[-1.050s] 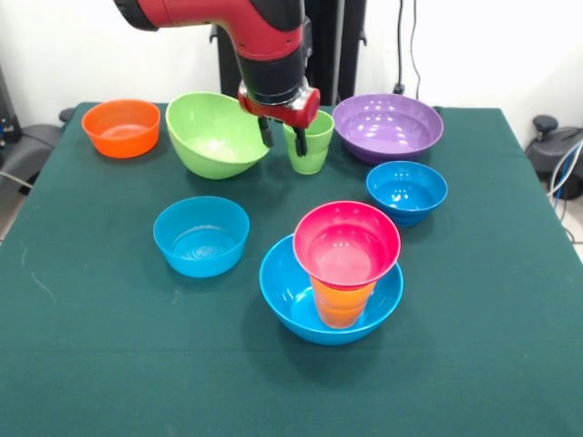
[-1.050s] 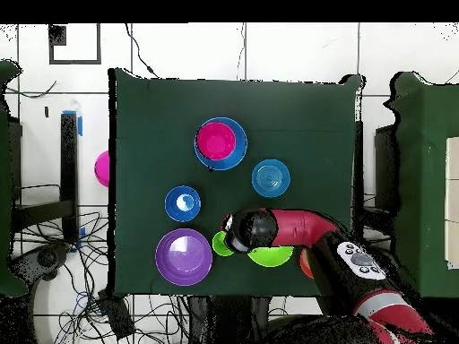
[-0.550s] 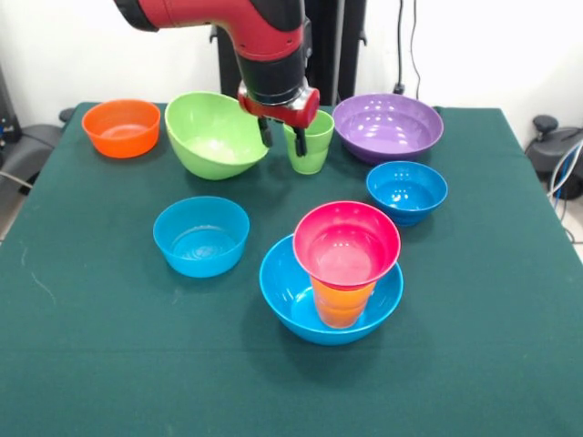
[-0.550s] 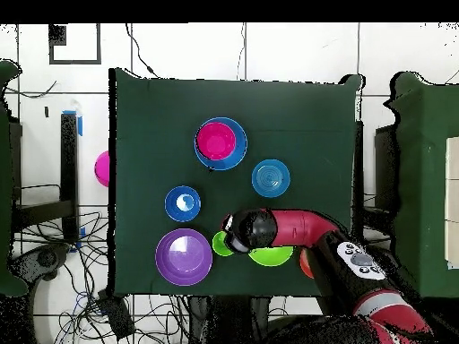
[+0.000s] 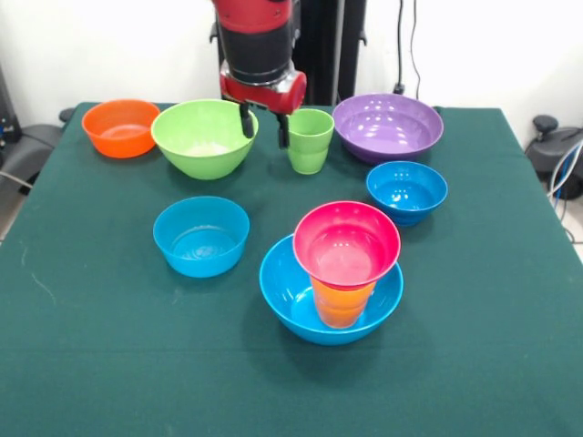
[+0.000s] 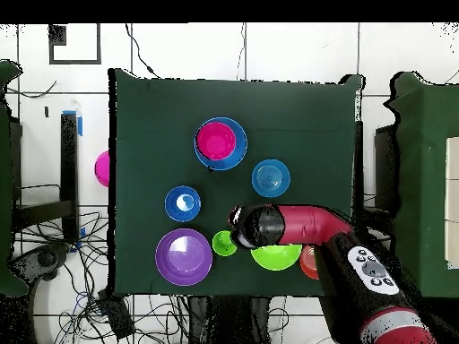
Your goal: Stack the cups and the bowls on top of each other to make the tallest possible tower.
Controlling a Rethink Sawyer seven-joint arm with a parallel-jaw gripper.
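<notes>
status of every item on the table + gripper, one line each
gripper: open, empty, between lime bowl and green cup
lime green bowl: upright, level, empty
light green cup: upright, alone
large blue bowl: holds orange cup
orange cup: upright, carries pink bowl
pink bowl: top of tower
purple bowl, orange bowl, two small blue bowls: upright, unstacked

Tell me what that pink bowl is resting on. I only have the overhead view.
Observer: The pink bowl sits on an orange cup, which stands inside the large blue bowl.
Operator: Report the end effector.
Observer: The end effector is open and empty. It is raised between the lime bowl and the upright green cup.
</notes>
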